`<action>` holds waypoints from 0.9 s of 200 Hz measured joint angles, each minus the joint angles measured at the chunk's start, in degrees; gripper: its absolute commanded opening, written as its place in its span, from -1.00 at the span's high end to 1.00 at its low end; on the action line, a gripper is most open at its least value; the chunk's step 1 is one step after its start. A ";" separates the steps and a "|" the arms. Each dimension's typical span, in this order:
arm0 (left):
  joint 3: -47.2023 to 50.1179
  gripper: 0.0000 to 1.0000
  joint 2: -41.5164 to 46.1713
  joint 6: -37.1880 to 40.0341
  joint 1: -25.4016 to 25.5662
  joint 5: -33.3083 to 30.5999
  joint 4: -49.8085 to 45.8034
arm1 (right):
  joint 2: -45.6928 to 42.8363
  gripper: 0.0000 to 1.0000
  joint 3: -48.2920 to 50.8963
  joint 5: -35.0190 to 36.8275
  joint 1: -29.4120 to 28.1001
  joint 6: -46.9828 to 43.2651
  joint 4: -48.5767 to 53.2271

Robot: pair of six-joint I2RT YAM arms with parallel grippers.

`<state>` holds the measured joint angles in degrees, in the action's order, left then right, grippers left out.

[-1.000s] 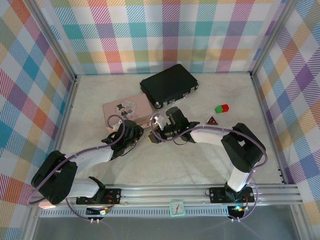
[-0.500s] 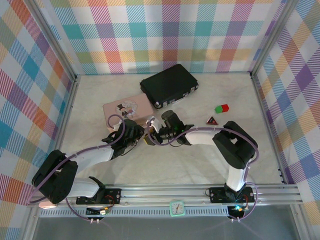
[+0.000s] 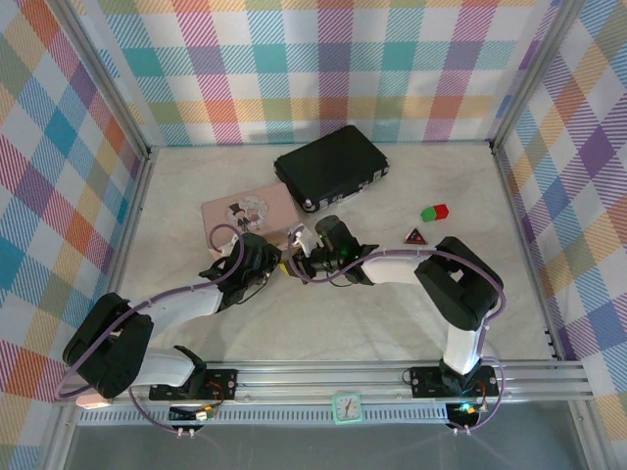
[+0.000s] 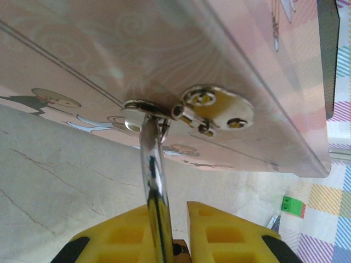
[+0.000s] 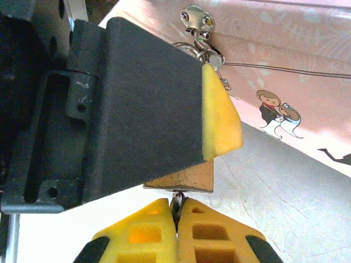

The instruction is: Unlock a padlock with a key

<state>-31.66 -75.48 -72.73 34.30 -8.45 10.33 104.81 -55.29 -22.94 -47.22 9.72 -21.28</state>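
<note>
The padlock's silver shackle hangs from the metal hasp on the front of the pink box. My left gripper is shut on the padlock, whose brass body peeks out below its black finger. My right gripper is shut on the key. The key's slim blade is in the underside of the brass body; its head is hidden between the yellow pads. In the top view the left gripper and the right gripper meet nose to nose in front of the box.
A black case lies behind the pink box. A green-and-red block and a red triangle piece sit to the right. Checked walls enclose the table on three sides.
My right gripper has slid left and closed on the key in the padlock held by the left gripper. The left arm has hardly moved.
</note>
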 measured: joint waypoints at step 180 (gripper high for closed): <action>15.96 1.00 -3.37 19.17 -1.09 8.83 38.05 | 12.24 1.00 0.20 -27.52 12.59 60.78 -38.84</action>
<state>-15.70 -78.85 -53.56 33.21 0.38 48.38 117.05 -55.09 -50.46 -34.63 70.50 -60.12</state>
